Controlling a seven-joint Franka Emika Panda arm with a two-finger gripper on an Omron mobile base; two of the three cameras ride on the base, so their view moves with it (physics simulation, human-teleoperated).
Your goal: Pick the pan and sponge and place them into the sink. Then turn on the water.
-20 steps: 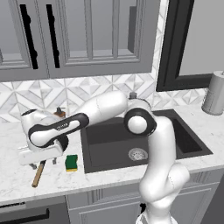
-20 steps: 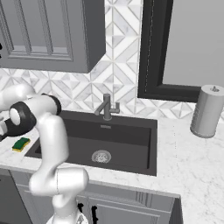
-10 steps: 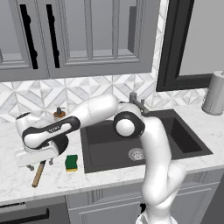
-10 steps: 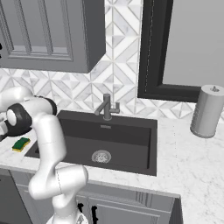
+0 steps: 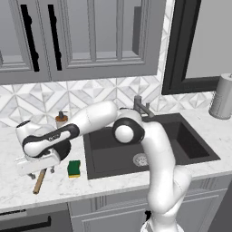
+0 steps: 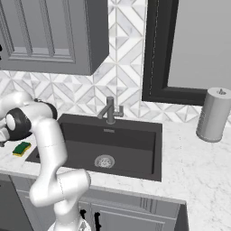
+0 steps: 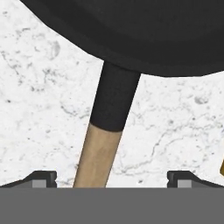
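Observation:
The black pan [image 7: 131,30] fills the top of the hand view, and its dark neck runs down into the light-brown wooden handle [image 7: 97,162]. My gripper [image 7: 112,180] is open, its fingertips [image 7: 41,178] set wide on either side of the handle without touching it. In the left base view the gripper [image 5: 41,173] hangs low over the counter at the left, partly hiding the pan's body; the handle [image 5: 39,182] pokes out toward the front. The green-and-yellow sponge [image 5: 74,168] [image 6: 21,148] lies just right of the hand. The dark sink [image 5: 190,140] [image 6: 135,135] is dry under its faucet [image 5: 142,108] [image 6: 110,110].
A soap bottle [image 5: 61,118] stands by the backsplash behind the hand. A grey paper-towel roll [image 5: 222,96] [image 6: 213,115] stands on the counter right of the sink. The silver drain [image 6: 104,161] sits in the basin floor. My arm stretches across the sink's left edge.
The hand has shifted slightly left and settled lower over the pan handle, with the elbow swinging a little left. Pan and sponge have not moved.

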